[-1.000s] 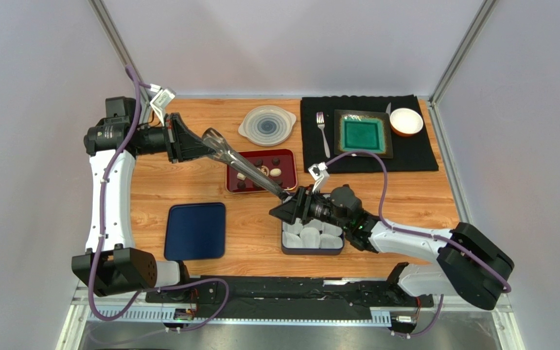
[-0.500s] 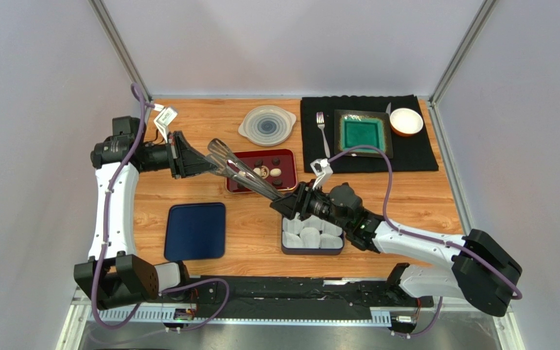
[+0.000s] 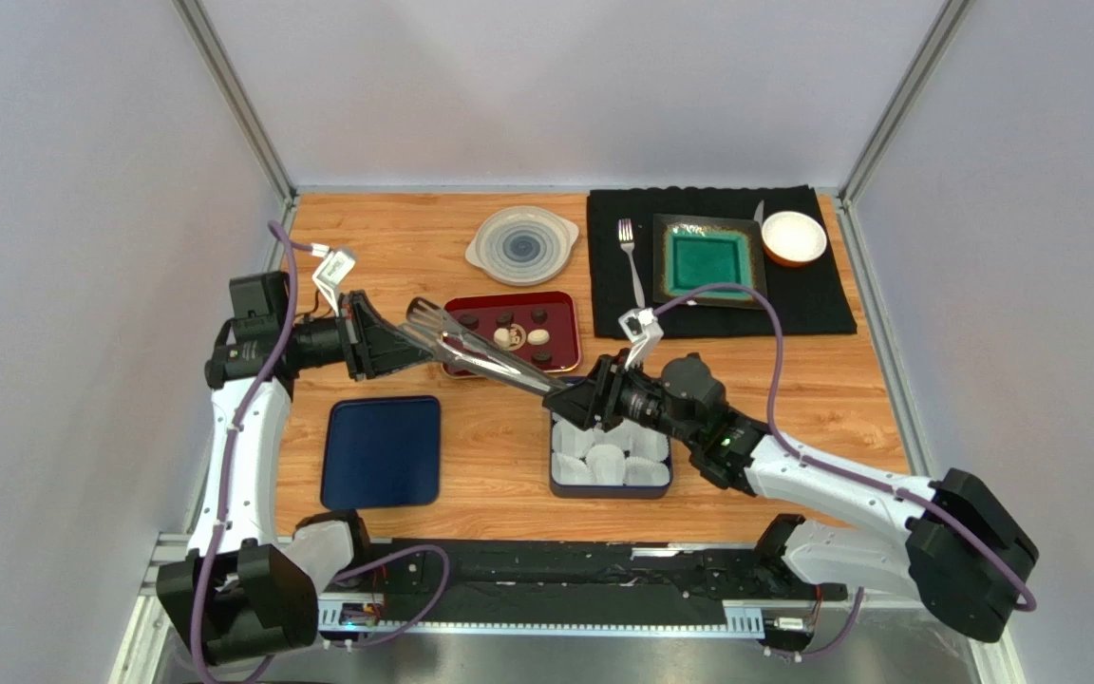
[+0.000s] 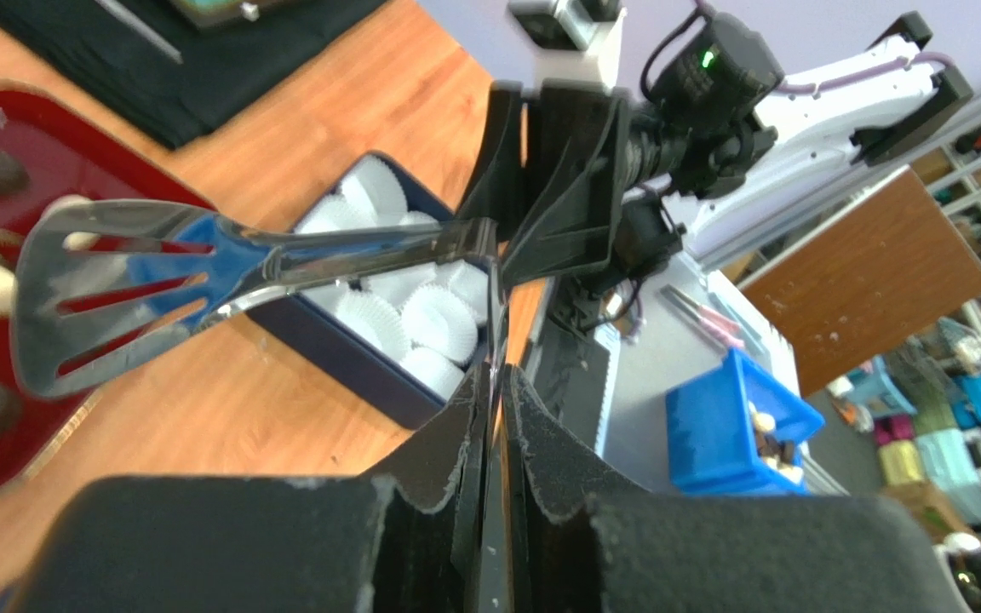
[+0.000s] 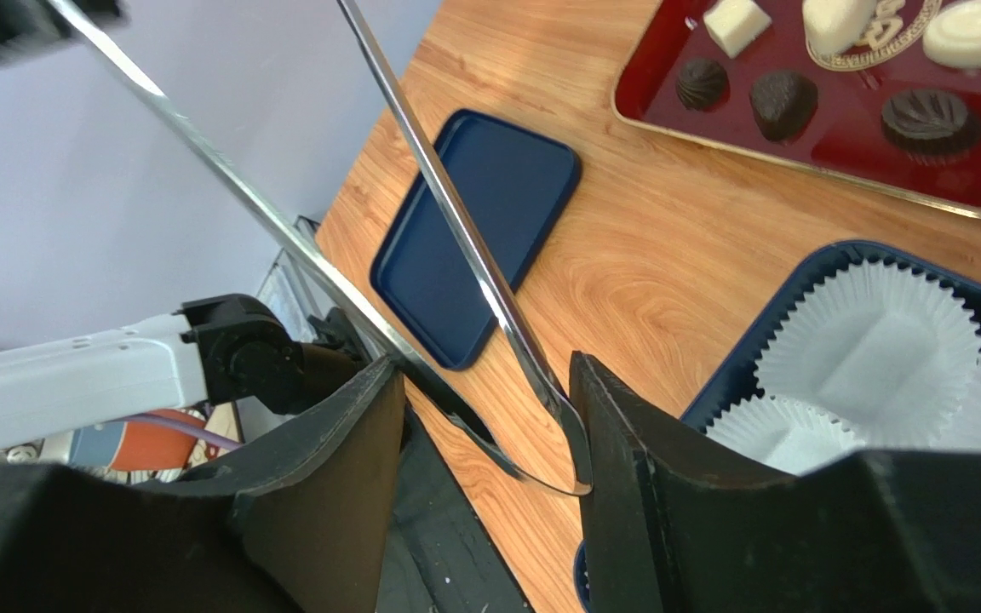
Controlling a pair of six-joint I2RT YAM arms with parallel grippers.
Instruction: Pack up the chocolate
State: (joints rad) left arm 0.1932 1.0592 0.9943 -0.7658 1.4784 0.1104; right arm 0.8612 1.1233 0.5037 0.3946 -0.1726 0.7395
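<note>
The chocolate lies in a dark red tray at mid-table: dark pieces and cream ones. Metal tongs span the gap between both grippers. My left gripper is shut on one thin blade at the head end, while the other slotted blade sticks out free. My right gripper is shut on the tongs' joined end, whose two arms press against its fingers. A navy box of white paper cups sits just under the right gripper.
The navy lid lies flat at front left. At the back are a clear round lid and a black mat carrying a fork, a green plate and a white bowl.
The left arm has swung toward the near edge, bringing the tongs' head lower and flatter over the red tray. The right gripper has narrowed on the tongs' joined end.
</note>
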